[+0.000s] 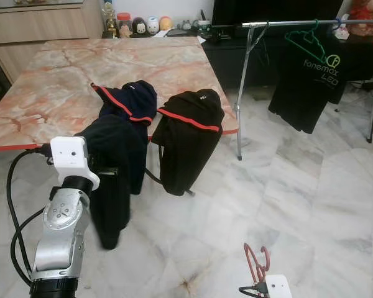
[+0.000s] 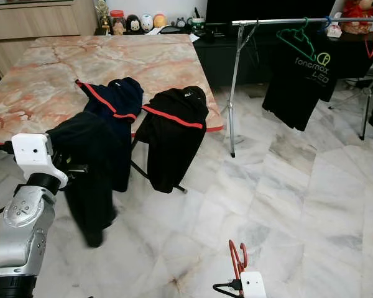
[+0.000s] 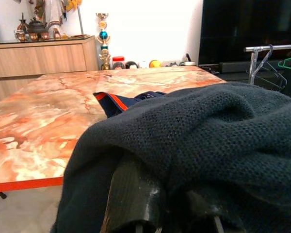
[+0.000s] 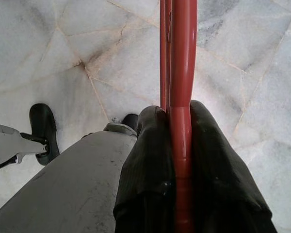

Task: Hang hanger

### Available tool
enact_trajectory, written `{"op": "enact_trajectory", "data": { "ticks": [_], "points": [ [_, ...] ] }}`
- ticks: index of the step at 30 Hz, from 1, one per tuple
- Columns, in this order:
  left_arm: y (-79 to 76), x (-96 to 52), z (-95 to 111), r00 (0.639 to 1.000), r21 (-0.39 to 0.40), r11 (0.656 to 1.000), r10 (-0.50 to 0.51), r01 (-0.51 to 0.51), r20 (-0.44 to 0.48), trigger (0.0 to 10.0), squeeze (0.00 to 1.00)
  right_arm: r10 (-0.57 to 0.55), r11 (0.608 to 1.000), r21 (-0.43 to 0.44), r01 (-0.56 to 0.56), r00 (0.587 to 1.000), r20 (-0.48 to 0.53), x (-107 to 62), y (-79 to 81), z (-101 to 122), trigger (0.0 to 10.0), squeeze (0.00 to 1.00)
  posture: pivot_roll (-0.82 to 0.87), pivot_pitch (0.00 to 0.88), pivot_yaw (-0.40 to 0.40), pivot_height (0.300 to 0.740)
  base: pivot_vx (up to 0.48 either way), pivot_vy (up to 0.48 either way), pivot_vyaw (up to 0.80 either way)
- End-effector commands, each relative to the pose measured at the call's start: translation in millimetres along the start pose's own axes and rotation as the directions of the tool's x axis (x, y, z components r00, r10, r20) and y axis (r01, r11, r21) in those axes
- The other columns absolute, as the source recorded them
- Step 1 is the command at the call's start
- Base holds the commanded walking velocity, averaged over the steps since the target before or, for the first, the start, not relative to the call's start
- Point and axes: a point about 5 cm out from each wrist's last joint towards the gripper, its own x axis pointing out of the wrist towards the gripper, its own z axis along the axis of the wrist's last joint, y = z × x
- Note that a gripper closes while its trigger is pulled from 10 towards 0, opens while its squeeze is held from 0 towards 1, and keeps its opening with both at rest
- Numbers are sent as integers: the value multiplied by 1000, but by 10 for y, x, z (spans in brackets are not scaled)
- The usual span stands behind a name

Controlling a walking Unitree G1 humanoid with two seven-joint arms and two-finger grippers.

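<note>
A red hanger (image 1: 257, 263) pokes up at the bottom of the eye views, over the marble floor. My right gripper (image 4: 180, 145) is shut on the hanger's red bar (image 4: 180, 73). My left gripper (image 3: 174, 199) is raised in front of the table and shut on a dark knitted garment (image 1: 112, 167). The garment drapes over its fingers (image 3: 133, 199) and hangs down toward the floor. A metal clothes rail (image 1: 298, 23) stands at the back right. It carries a green hanger (image 1: 304, 40) with a black printed T-shirt (image 1: 308, 87).
A marble-topped table (image 1: 62, 74) with a red edge fills the left. A navy garment (image 1: 133, 99) and a black one (image 1: 189, 133), both red-striped, hang over its near edge. Behind are a wooden sideboard (image 1: 43, 22), jars (image 1: 124, 25) and a black TV unit (image 1: 230, 59).
</note>
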Motion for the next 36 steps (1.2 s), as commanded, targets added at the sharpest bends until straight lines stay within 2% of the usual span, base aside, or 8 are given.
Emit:
{"op": "enact_trajectory", "data": {
  "ticks": [1, 9, 21, 26, 28, 36],
  "points": [
    [11, 63, 145, 998, -6, 1000, 11, -10, 58, 10000, 0, -9, 1000, 20, 9, 1000, -1, -6, -15, -23, 10000, 0, -66, 0, -5, 740, 262, 0, 0],
    [29, 96, 166, 998, -17, 1000, 11, -10, 58, 10000, 0, 10, 1000, 15, -10, 1000, -3, -6, 3, -28, 10000, 0, -66, 0, 0, 740, 296, 0, 0],
    [-49, 139, 209, 998, -30, 999, -12, 14, 64, 10000, 0, 19, 1000, -8, -19, 1000, -12, -7, 6, -37, 10000, 0, -65, 0, 1, 740, 342, 0, 0],
    [-48, 230, 356, 994, -30, 999, -19, 22, 111, 10000, 0, 22, 1000, -16, -22, 1000, -16, -6, 7, -35, 10000, 0, -61, 0, -2, 740, 343, 0, 0],
    [-60, 309, 488, 988, -29, 999, -30, 35, 151, 10000, 0, 22, 1000, -18, -22, 1000, -16, -5, 7, -32, 10000, 0, -59, 0, -4, 740, 341, 0, 0],
    [-88, 483, 775, 971, -27, 998, -56, 64, 230, 10000, 0, 23, 999, -30, -23, 1000, -20, -2, 3, -24, 10000, 0, -55, 0, -6, 740, 339, 0, 0]
  ]
}}
